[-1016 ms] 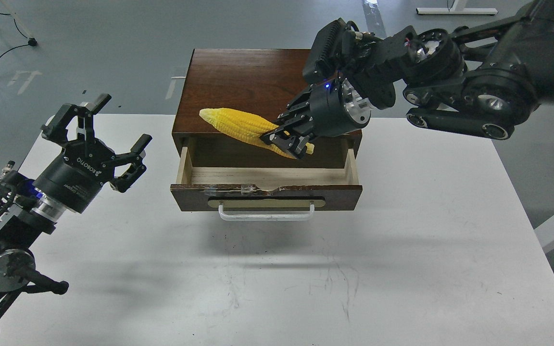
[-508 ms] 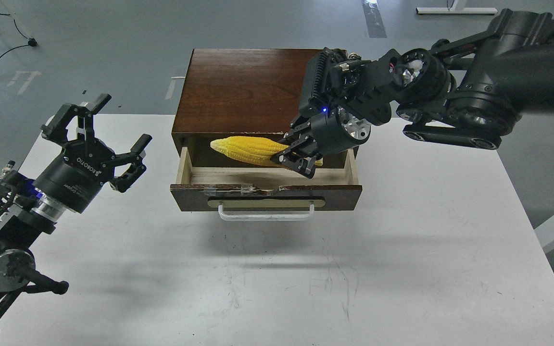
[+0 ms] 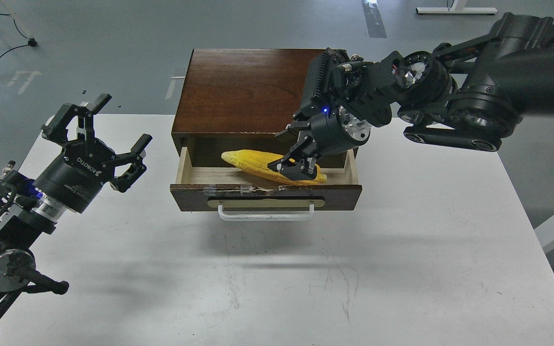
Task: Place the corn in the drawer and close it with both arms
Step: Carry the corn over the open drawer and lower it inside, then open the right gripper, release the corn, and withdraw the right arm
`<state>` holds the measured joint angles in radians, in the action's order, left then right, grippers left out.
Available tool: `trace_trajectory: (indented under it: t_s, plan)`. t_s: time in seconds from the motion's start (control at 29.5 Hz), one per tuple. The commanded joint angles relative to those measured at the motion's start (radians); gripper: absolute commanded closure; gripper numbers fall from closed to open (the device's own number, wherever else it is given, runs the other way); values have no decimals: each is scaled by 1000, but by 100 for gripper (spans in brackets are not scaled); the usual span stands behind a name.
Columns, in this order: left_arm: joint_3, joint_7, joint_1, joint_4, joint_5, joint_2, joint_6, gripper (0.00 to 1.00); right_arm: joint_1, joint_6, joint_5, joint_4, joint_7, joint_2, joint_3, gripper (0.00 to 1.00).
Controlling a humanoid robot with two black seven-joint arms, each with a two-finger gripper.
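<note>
The yellow corn (image 3: 258,162) lies inside the open drawer (image 3: 267,196), tip to the left, thick end to the right. My right gripper (image 3: 290,150) hangs over the corn's right half. Its fingers are spread: one finger (image 3: 294,128) is up by the cabinet edge and the lower fingers (image 3: 296,168) rest at or just over the cob. My left gripper (image 3: 98,126) is open and empty above the table, left of the drawer and apart from it. The drawer's white bar handle (image 3: 266,216) faces me.
The dark wooden cabinet (image 3: 243,91) stands at the table's far edge. The white table (image 3: 306,278) spreads in front of it. My right arm (image 3: 450,105) crosses above the cabinet's right side. Grey floor with cables lies beyond.
My right gripper has come down from above the cabinet top into the drawer with the corn. Its fingers have spread, and the corn now lies in the drawer. The left arm has not moved.
</note>
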<state>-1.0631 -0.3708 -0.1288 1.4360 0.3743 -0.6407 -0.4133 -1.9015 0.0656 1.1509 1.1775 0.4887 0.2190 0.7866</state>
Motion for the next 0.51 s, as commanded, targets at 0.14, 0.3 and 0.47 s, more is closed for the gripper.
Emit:
trace_trajectory:
  t_s: [0.14, 0.3, 0.47]
  plan:
    - [0, -2, 2, 0, 0, 1, -1, 0, 42, -7, -264, 27, 0, 265, -105, 2]
    - [3, -2, 2, -2, 0, 10, -2, 0, 255, -7, -409, 45, 0, 442, -237, 2]
    - [9, -2, 3, 0, 3, 24, -2, 0, 597, -10, -609, 33, 0, 537, -526, 2]
